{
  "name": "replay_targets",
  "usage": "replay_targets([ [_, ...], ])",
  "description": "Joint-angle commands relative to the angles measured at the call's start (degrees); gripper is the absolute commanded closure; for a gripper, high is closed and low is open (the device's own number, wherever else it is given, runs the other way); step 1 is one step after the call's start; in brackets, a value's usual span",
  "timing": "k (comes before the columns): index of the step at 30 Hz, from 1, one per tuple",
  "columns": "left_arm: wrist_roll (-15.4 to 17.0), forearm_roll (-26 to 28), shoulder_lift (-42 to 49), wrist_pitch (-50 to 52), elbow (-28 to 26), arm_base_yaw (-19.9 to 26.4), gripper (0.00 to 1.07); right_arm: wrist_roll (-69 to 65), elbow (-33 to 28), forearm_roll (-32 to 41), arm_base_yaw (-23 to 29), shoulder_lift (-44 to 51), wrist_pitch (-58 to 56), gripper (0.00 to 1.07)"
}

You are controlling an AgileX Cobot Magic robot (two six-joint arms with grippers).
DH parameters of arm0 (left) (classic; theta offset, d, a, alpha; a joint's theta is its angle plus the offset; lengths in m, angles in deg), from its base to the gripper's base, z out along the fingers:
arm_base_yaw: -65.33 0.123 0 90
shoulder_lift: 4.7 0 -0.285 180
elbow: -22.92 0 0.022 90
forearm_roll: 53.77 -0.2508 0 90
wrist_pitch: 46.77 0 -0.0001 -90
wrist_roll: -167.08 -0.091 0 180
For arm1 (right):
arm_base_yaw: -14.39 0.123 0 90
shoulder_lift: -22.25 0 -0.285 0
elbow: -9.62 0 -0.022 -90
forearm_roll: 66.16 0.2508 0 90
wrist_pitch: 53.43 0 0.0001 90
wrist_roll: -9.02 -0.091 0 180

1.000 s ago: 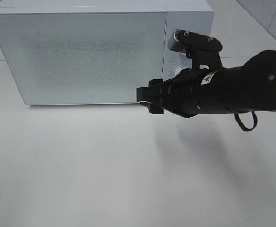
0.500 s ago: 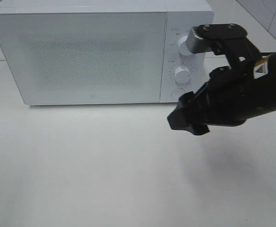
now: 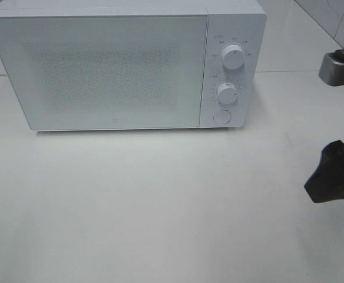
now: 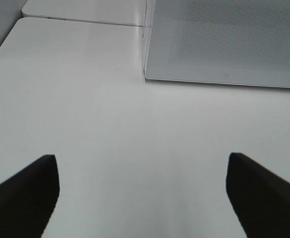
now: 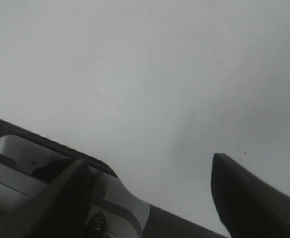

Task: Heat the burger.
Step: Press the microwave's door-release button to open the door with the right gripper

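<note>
ok so here's where I'm at. The white microwave (image 3: 113, 71) sits at the back of the worktop (image 3: 160, 200) with its door (image 3: 101, 68) closed flat. The window in that door is a frosted dotted panel and I can't see through it, not from the high camera and not from my left wrist either. So the burger: honestly can't tell where it is, it doesn't show up in any of my views.

On the microwave's right-hand panel there's an upper dial (image 3: 232, 57), a lower dial (image 3: 226, 92) under it, and a round button (image 3: 221, 116) at the bottom.

My left jaws are wide apart with nothing between them. Both dark fingertips (image 4: 23, 193) hang over bare worktop (image 4: 110, 114), with the microwave's near corner (image 4: 146, 74) ahead of them and well apart.

My right jaws are apart too and hold nothing. From the high camera only the black tip (image 3: 335, 177) pokes in at the right edge, off to the right of the microwave and not touching it, with the grey camera block (image 3: 338, 66) showing above it. My right wrist view has one fingertip (image 5: 249, 198) on each side over plain worktop (image 5: 145, 64), plus some grey hardware (image 5: 16, 153) past the worktop's edge that I can't make out.
</note>
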Motion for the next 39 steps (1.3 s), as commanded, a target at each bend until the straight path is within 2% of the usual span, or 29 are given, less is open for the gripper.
replay_targets([
  [1, 0.46, 0.34, 1.09, 0.0, 0.23, 0.06, 0.23, -1.15, 0.06, -2.06, -0.23, 4.76, -4.58, 0.42],
  [2, 0.46, 0.34, 1.09, 0.0, 0.23, 0.06, 0.23, -1.09, 0.06, -2.18, -0.23, 7.73, -5.84, 0.42],
  [5, 0.46, 0.34, 1.09, 0.0, 0.23, 0.06, 0.23, -1.09, 0.06, -2.18, -0.23, 8.94, -6.42, 0.42],
  [7, 0.46, 0.34, 1.09, 0.0, 0.23, 0.06, 0.23, -1.09, 0.06, -2.06, -0.23, 14.78, -9.05, 0.42],
  [10, 0.46, 0.34, 1.09, 0.0, 0.23, 0.06, 0.23, -1.09, 0.0, -2.23, -0.23, 16.27, -9.57, 0.42],
  [12, 0.46, 0.34, 1.09, 0.0, 0.23, 0.06, 0.23, -1.49, 0.0, -2.81, -0.23, 21.89, -11.29, 0.38],
  [15, 0.46, 0.34, 1.09, 0.0, 0.23, 0.06, 0.23, -1.95, 0.0, -3.32, -0.23, 23.32, -12.09, 0.37],
  [17, 0.46, 0.34, 1.09, 0.0, 0.23, 0.06, 0.23, -3.67, 0.0, -5.04, -0.23, 27.16, -14.55, 0.3],
  [19, 0.46, 0.34, 1.09, 0.0, 0.23, 0.06, 0.23, -4.53, 0.0, -6.93, -0.23, 30.6, -15.87, 0.29],
  [23, 0.46, 0.34, 1.09, 0.0, 0.23, 0.06, 0.23, -6.65, -0.46, -10.54, -0.4, 40.28, -16.73, 0.32],
  [26, 0.46, 0.34, 1.09, 0.0, 0.23, 0.06, 0.23, -6.7, -1.32, -11.46, -0.57, 43.66, -16.73, 0.32],
  [29, 0.46, 0.34, 1.09, 0.0, 0.23, 0.06, 0.23, -6.7, -3.15, -12.03, -2.81, 48.64, -16.79, 0.32],
  [30, 0.46, 0.34, 1.09, 0.0, 0.23, 0.06, 0.23, -6.7, -4.35, -12.2, -5.56, 51.57, -16.79, 0.32],
  [32, 0.46, 0.34, 1.09, 0.0, 0.23, 0.06, 0.23, -6.65, -4.76, -12.32, -6.65, 52.88, -16.73, 0.32],
  [35, 0.46, 0.34, 1.09, 0.0, 0.23, 0.06, 0.23, -6.42, -6.7, -12.15, -11.06, 58.84, -15.41, 0.32],
  [39, 0.46, 0.34, 1.09, 0.0, 0.23, 0.06, 0.23, -6.47, -9.74, -12.15, -13.52, 62.74, -14.32, 0.32],
])
